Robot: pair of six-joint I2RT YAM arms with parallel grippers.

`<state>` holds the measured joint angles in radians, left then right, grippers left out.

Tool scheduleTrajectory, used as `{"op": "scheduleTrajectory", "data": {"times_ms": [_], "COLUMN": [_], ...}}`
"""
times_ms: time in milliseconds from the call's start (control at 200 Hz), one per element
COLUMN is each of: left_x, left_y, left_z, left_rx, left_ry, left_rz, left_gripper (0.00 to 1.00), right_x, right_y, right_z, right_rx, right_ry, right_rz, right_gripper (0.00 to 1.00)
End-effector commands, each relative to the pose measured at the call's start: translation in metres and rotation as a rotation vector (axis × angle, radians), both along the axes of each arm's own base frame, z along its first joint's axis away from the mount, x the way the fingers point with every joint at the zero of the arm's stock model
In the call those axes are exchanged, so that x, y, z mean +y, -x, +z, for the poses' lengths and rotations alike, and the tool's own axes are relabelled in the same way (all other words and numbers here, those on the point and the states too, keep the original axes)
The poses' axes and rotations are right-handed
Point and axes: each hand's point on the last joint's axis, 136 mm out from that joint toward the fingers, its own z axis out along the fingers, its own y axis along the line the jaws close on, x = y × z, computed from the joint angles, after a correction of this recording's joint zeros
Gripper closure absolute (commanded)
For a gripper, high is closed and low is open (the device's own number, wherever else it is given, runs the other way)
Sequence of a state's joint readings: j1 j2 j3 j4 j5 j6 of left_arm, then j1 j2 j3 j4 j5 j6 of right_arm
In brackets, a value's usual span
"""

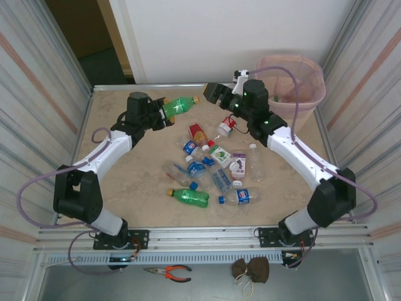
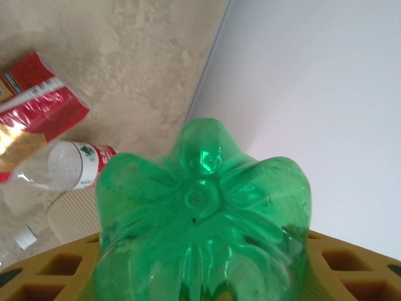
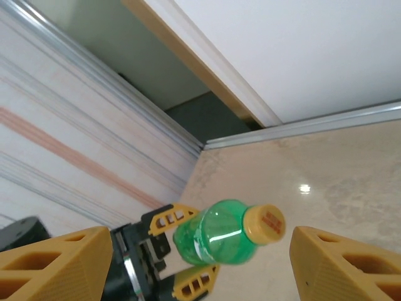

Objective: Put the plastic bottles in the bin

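Observation:
My left gripper (image 1: 161,113) is shut on a green bottle (image 1: 180,106) with a yellow cap, held off the table at the back. That bottle's base (image 2: 203,213) sits between my left gripper's yellow fingers (image 2: 37,279). My right gripper (image 1: 213,94) stands open just right of the cap, apart from it. In the right wrist view the green bottle (image 3: 219,241) points its cap between the right fingers (image 3: 56,266). Several more plastic bottles (image 1: 210,164) lie mid-table. The pink mesh bin (image 1: 294,84) stands at the back right.
A green bottle (image 1: 190,197) and a blue-capped one (image 1: 241,196) lie nearest the arms' bases. Ribbed walls close both sides of the table. Orange-handled pliers (image 1: 168,271) and a brown pouch (image 1: 250,269) lie on the front ledge.

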<state>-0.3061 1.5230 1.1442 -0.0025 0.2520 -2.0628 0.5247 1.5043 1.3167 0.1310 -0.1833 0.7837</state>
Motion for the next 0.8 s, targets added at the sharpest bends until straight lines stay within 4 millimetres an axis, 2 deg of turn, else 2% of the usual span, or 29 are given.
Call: {"op": "scheduleTrajectory", "data": {"times_ms": [0,195,386,576,792], "left_x": [-0.004,-0.008,-0.012,-0.014,-0.014], "left_y": [0.001,0.003,0.004,0.004,0.005], "left_z": [0.047,0.067,0.080,0.081,0.079], "left_rx": [-0.085,-0.128,-0.154,-0.159,-0.155], "left_ry": [0.061,0.072,0.079,0.086,0.088], "left_rz": [0.015,0.009,0.000,-0.003,-0.005], "left_gripper": [0.54,0.54,0.54,0.54,0.54], "right_x": [0.008,0.018,0.036,0.048,0.049], "right_y": [-0.016,-0.032,-0.038,-0.043,-0.046], "right_z": [0.004,-0.011,-0.020,-0.026,-0.024], "right_rx": [0.011,0.048,0.068,0.088,0.099], "right_ry": [-0.151,-0.245,-0.314,-0.380,-0.424], "right_rz": [-0.042,-0.064,-0.049,-0.043,-0.063], "right_gripper": [0.27,0.30,0.33,0.46,0.60]}}
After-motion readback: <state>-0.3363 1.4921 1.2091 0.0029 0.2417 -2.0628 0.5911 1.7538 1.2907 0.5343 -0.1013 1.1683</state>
